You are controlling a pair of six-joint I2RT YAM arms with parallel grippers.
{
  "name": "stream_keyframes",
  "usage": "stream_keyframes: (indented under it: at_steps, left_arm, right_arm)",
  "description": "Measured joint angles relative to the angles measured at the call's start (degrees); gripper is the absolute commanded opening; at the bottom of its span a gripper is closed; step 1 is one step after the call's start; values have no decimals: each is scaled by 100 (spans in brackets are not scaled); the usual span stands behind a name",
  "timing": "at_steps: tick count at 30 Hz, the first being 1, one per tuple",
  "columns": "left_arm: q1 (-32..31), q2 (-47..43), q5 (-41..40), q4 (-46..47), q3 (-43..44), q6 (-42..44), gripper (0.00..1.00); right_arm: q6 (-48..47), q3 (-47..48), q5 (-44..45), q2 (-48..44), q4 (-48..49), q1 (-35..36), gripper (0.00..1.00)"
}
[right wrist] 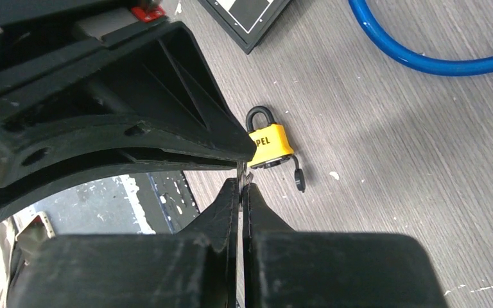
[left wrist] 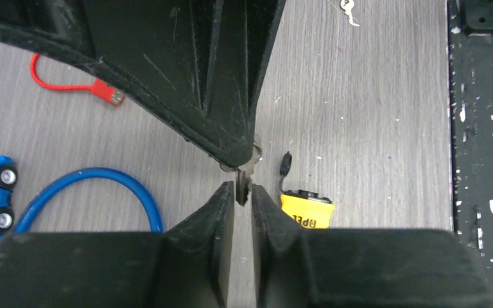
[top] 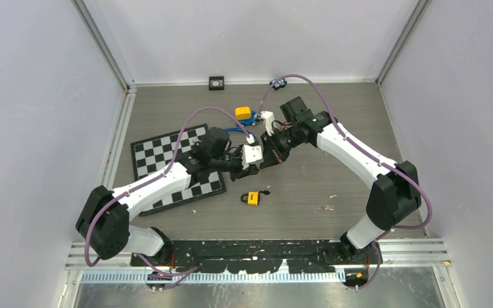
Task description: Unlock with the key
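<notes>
Metal key (left wrist: 245, 174), pinched at its round head by the clamped right hand (right wrist: 243, 185), may slip free as the barely parted left hand (left wrist: 242, 192) releases.

The left arm (top: 157, 185) and the right arm (top: 353, 151) have white shells and black joints, with bulky black shoulders at about 7 and 4 o'clock of the top view. A purple cable (top: 200, 110) loops along each arm. The left gripper (left wrist: 242, 194) has wedge-shaped fingers (left wrist: 199, 231) of scratched, ribbed black plastic.
</notes>
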Motion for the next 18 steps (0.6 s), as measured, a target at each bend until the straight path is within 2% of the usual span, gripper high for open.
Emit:
stream_keyframes:
  at_steps: [3, 7, 10, 18]
  left_arm:
    - [0, -61, 42, -22, -33, 116, 45]
    - [7, -221, 127, -103, -46, 278, 57]
    - [20, -310, 155, -138, -46, 321, 56]
    - [28, -214, 170, -280, 66, 459, 38]
  right_arm:
    - [4, -63, 140, -33, 90, 7, 1]
    - [-17, -140, 205, -131, 87, 4, 0]
    - [-37, -144, 197, -210, 83, 2, 1]
    - [-2, -127, 48, -229, 7, 4, 1]
